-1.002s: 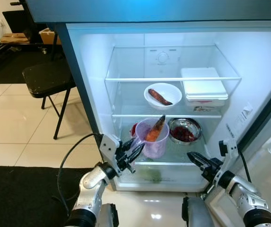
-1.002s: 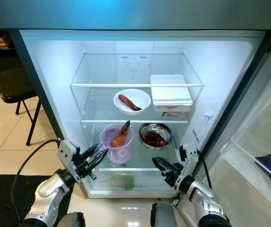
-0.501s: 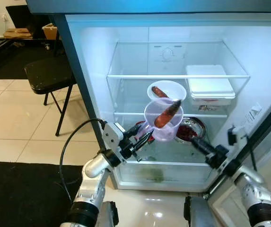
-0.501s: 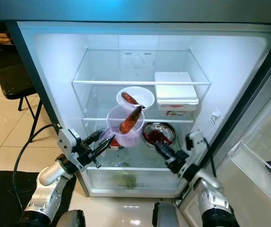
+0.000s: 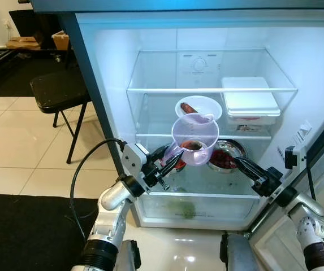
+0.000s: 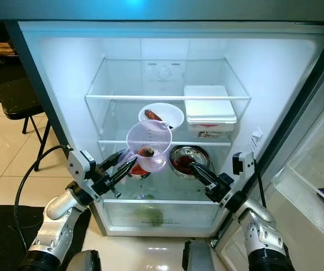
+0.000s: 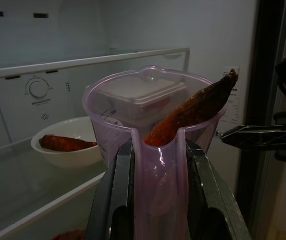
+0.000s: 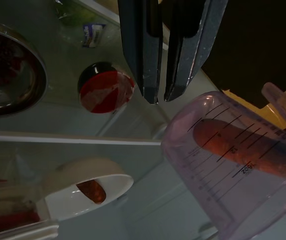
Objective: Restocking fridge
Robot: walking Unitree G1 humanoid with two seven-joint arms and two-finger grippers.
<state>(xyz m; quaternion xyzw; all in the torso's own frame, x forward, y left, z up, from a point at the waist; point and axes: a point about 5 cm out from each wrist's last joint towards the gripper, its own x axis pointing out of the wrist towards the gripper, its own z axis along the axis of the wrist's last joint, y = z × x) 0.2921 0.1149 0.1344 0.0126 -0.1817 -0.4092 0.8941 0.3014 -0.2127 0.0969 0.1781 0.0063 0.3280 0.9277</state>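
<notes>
Left claw: fingers pinching the handle of the purple measuring jug, holding it up inside the open fridge, in front of the middle shelf.
Jug contents: one reddish sweet potato, leaning against the rim.
Right claw: fingers pressed together, empty, held up at about the jug's height, in front of the shelves.
Middle shelf: white bowl with another sweet potato; white lidded box beside it.
Lower shelf: steel bowl of dark red food; red-lidded jar.
</notes>
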